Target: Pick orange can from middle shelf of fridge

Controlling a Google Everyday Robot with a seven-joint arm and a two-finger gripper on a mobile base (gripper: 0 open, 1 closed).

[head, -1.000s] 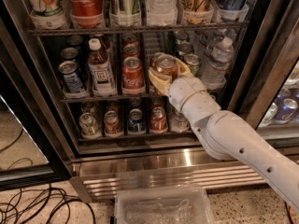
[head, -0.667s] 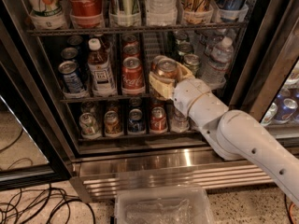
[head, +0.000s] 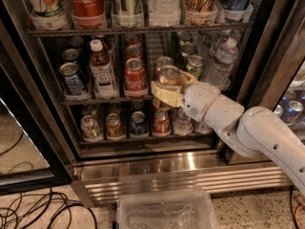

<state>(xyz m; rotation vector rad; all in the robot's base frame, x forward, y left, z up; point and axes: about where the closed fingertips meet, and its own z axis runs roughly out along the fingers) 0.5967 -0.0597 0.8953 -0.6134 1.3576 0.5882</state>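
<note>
My tool (head: pixel 169 84) is at the front of the middle shelf (head: pixel 109 99) in the fridge (head: pixel 143 168). Its tan fingers (head: pixel 162 93) are closed around the orange can (head: pixel 168 74). One finger lies under and in front of the can, and the other is behind it on the right. The can's silver top faces up and a bit toward me.

A second ago the tool and the can were in almost the same spot. Now they look just a tiny bit lower. The grip looks the same as it did then.

The big change is in the arm (head: pixel 267 140). Its thick white part has slid to the right, so it now reaches in from farther to the side.

Just left of the tool is a red can (head: pixel 136 78), and it has not moved. Left of that is a small bottle (head: pixel 103 70). Off to the right of the tool is a water bottle (head: pixel 221 63). Below the tool is a row of small cans (head: pixel 138 124). Far below, on the floor, is a clear bin (head: pixel 164 213).
</note>
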